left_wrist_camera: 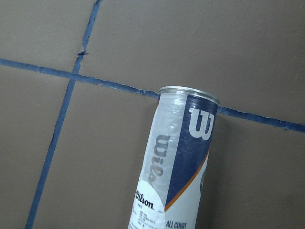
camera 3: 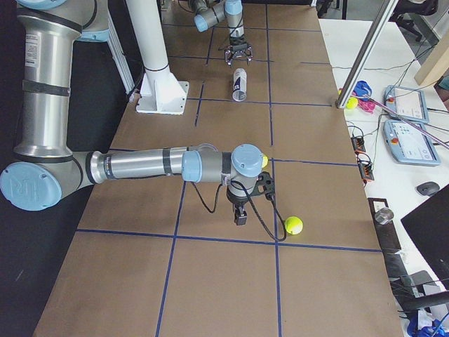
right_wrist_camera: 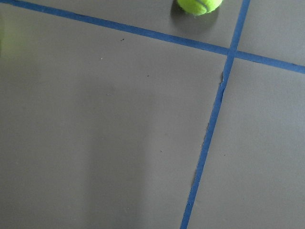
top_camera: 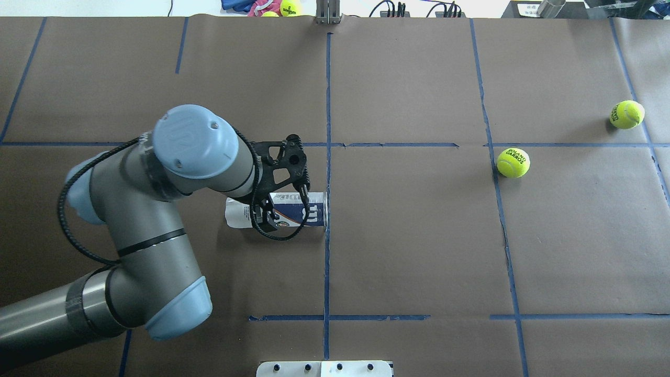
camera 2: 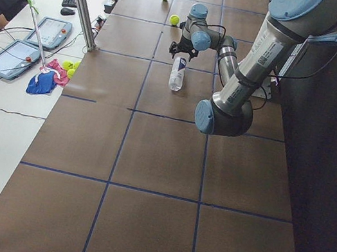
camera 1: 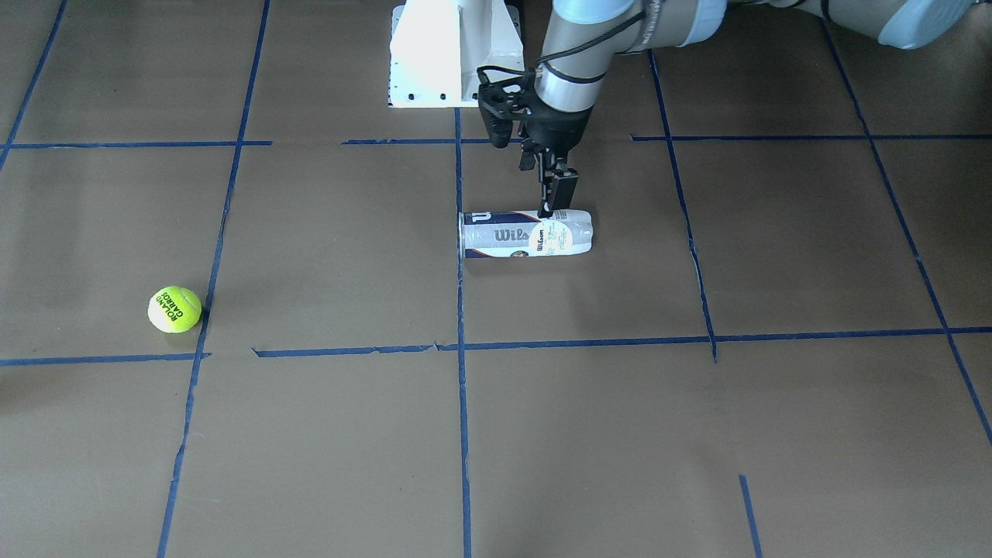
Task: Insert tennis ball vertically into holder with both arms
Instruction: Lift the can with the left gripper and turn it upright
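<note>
The holder point(top_camera: 293, 210) lies on its side near the table's middle, its rimmed end toward the centre tape line; it also shows in the front view point(camera 1: 527, 232) and the left wrist view point(left_wrist_camera: 176, 167). My left gripper point(top_camera: 284, 212) hangs open just over the holder's middle, fingers pointing down point(camera 1: 553, 198). The tennis ball point(top_camera: 513, 162) with black lettering rests far to the right, also in the front view point(camera 1: 174, 309). My right gripper point(camera 3: 240, 214) shows only in the right side view, low over the table between two balls; it is open.
A second ball point(top_camera: 627, 114) lies further right and shows in the side view point(camera 3: 293, 225). A ball point(right_wrist_camera: 200, 5) sits at the right wrist view's top edge. The white pedestal point(camera 1: 453, 54) stands at the near edge. More balls and cloth point(top_camera: 272, 6) lie past the far edge.
</note>
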You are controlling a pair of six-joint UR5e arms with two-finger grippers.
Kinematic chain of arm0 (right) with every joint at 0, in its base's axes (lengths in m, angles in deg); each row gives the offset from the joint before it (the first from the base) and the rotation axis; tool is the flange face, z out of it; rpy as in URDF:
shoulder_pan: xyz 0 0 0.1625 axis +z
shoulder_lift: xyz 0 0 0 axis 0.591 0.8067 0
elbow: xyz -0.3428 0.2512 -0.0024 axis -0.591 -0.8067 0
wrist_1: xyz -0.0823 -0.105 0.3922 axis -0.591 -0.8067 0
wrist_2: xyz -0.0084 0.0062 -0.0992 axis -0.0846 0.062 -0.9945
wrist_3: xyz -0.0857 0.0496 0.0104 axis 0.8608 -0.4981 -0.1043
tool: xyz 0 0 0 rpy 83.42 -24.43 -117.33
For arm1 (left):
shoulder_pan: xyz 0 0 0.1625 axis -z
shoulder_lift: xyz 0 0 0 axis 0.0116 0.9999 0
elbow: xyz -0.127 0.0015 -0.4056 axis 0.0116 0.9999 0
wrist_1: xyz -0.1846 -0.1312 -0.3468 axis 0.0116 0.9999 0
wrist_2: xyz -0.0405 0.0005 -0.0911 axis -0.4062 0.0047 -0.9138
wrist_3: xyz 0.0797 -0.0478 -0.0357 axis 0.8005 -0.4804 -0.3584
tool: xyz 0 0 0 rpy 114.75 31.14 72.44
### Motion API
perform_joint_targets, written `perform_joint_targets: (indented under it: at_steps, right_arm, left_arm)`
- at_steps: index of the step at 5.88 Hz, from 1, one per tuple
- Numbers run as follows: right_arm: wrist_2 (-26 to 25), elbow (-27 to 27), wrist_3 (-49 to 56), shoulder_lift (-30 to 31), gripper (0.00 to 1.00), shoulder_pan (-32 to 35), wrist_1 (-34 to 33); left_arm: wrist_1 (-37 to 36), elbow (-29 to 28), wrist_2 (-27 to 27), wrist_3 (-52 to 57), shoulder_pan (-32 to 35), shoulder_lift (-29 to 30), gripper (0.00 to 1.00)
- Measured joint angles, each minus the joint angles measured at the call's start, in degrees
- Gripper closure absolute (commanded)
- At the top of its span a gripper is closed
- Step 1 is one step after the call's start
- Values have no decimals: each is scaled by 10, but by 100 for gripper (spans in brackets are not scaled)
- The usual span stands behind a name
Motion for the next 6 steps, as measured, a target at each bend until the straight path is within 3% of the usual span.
perform_joint_targets:
  at_steps: [3,6]
  right_arm:
    - [3,-1,0,0,0,0,0]
    - [2,-3,0,0,0,0,-1]
  left_arm:
    - [-87,-69,98,65,-48,84,0]
    - [-116,-121,125,73,-70,127,0]
